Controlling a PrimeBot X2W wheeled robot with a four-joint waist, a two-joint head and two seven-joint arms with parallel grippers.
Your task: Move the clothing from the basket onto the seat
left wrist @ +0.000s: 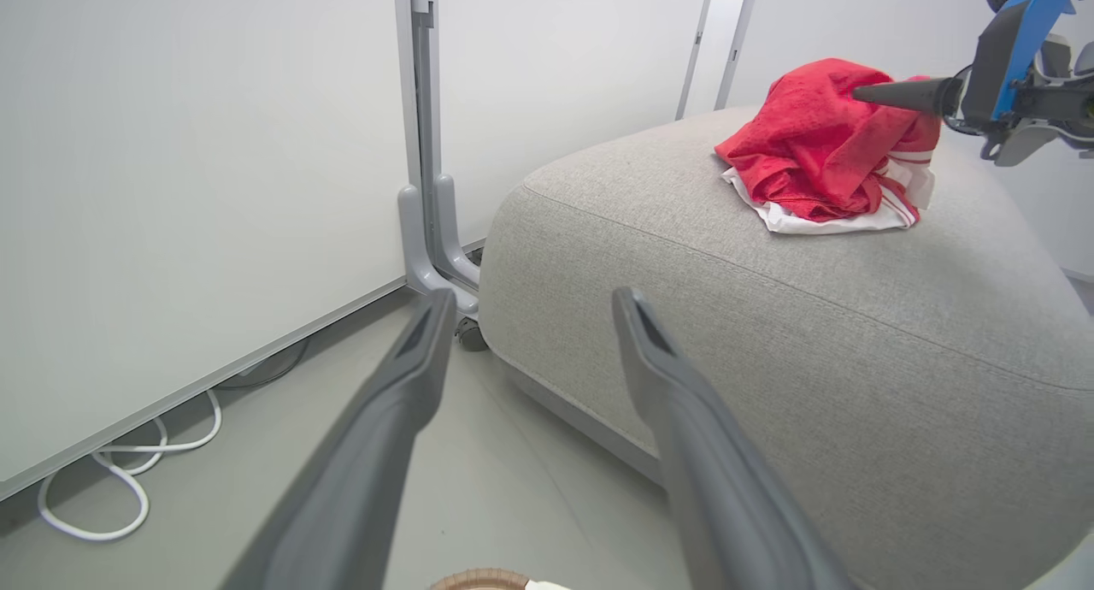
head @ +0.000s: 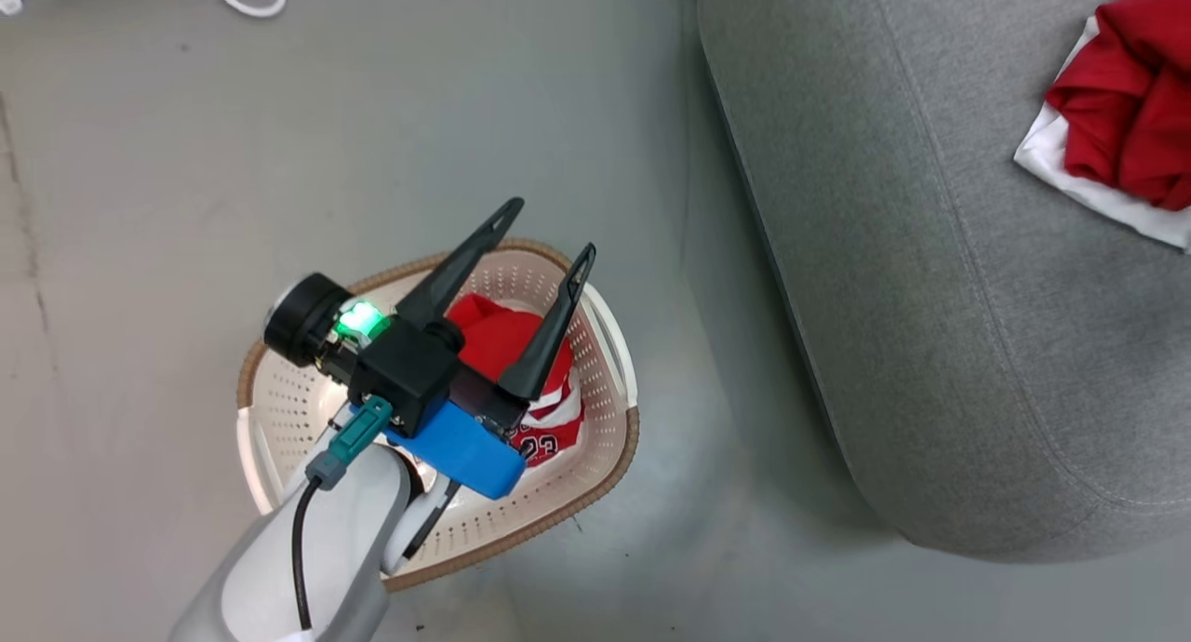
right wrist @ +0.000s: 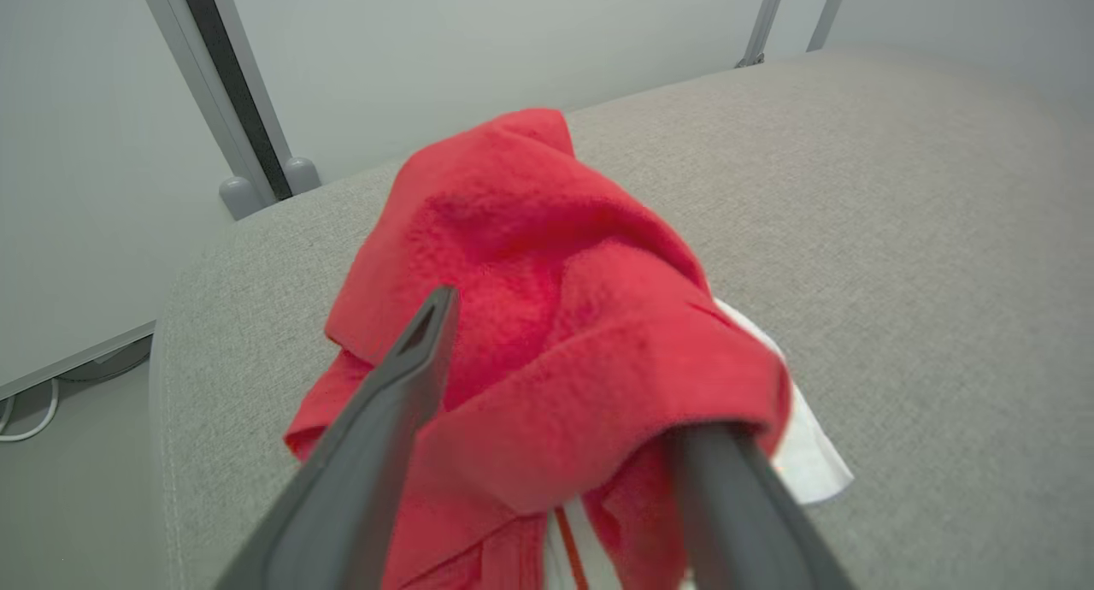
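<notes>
**A:** The left gripper point(head: 549, 228) hangs above the basket point(head: 595, 495), its two long fingers spread wide with nothing between them.

**B:** And the other one?

**A:** The right gripper point(right wrist: 577, 363) is over at the sofa point(head: 930, 298), fingers also well apart. A red garment point(right wrist: 513, 256) lies heaped on the cushion, and one fold drapes across a fingertip. I'd say it's resting there, not pinched.

**B:** So what's left to shift?

**A:** The jersey point(head: 502, 340). It's crumpled at the bottom of the basket, red with white stripes, a 23 showing at its near edge, partly behind the gripper.

**B:** How will it handle?

**A:** Light and limp, I'd judge. It looks like thin sports knit, a little slick, with no stiffness at all. It should sag and trail once lifted, so it wants raising well clear of the rim.

**B:** Where would you take hold?

**A:** On the high red hump near the middle, where the folds bunch. A pinch there should catch several layers. I'd avoid any flat edge lying against the wall, where the fingertips could snag in the holes.

**B:** What's everything made of?

**A:** The basket is hard cream plastic, holed all over, in a rounded rectangle with a brown woven-look rim. The sofa is coarse grey cloth, plump and round-edged, with a seam running along it. The floor point(head: 279, 140) is smooth and grey.
</notes>
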